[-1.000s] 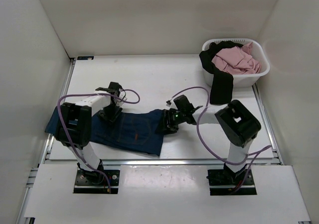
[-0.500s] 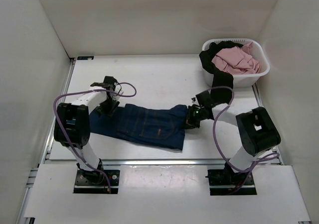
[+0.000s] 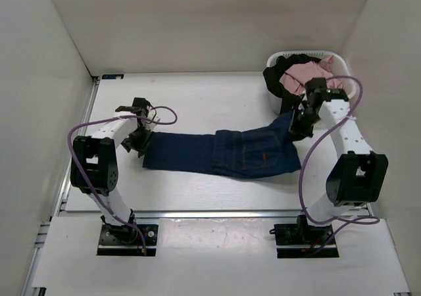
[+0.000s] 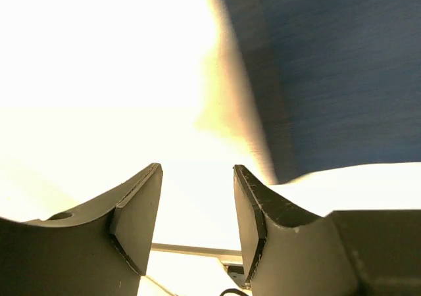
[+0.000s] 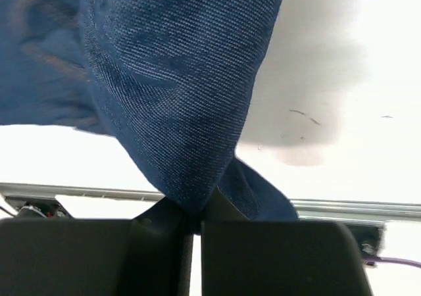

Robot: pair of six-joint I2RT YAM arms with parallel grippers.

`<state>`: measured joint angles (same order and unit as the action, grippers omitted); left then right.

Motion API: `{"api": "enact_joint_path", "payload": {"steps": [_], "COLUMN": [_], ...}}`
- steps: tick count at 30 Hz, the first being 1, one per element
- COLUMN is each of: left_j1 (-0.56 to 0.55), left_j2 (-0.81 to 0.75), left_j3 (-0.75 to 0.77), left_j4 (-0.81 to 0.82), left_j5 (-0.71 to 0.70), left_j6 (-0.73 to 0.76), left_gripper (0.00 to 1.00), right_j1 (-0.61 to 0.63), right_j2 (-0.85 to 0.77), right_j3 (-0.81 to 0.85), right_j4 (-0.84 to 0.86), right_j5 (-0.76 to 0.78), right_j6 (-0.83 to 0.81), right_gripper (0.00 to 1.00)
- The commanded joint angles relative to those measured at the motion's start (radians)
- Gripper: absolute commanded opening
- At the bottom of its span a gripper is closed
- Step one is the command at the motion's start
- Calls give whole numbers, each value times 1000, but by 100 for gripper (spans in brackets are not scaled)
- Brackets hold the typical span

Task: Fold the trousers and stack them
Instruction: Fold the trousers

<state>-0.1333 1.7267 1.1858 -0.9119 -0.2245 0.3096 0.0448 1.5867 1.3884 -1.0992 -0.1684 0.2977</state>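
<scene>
The trousers (image 3: pixel 223 152), dark navy denim with tan stitching, lie stretched out across the middle of the table. My right gripper (image 3: pixel 297 122) is shut on their right end and holds it lifted near the basket; the pinched denim (image 5: pixel 177 105) hangs between its jaws. My left gripper (image 3: pixel 137 141) is open and empty at the trousers' left end, just off the cloth. In the left wrist view the denim edge (image 4: pixel 329 72) lies beyond the right fingertip (image 4: pixel 253 204).
A white laundry basket (image 3: pixel 342 98) stands at the back right with a pink garment (image 3: pixel 309 75) in it and a black garment (image 3: pixel 276 85) draped over its rim. White walls close in on the left, back and right.
My right gripper has pulled the trousers' end far to the right and up, stretching them out. My left gripper has stayed open.
</scene>
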Motion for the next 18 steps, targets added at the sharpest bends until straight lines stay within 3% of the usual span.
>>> {"api": "enact_joint_path", "payload": {"steps": [1,6,8,18], "left_j1": [1,-9,-9,-29], "left_j2": [4,39,51,155], "left_j3": [-6,15,40,161], "left_j4": [5,5,5,-25], "left_j5": [39,74,102,146], "left_j6": [-3,-3,-3,-3], "left_gripper": [59,59,59,59], "right_j1": [27,110,154,501], "right_j2": [-38,117,143,458], "right_j3": [232,656,760,1009], "right_j4": [-223,-384,-374,-214], "right_j5": [84,84,5,-60], "right_j6": [-38,-6,17,185], "right_gripper": [0,0,0,0]}}
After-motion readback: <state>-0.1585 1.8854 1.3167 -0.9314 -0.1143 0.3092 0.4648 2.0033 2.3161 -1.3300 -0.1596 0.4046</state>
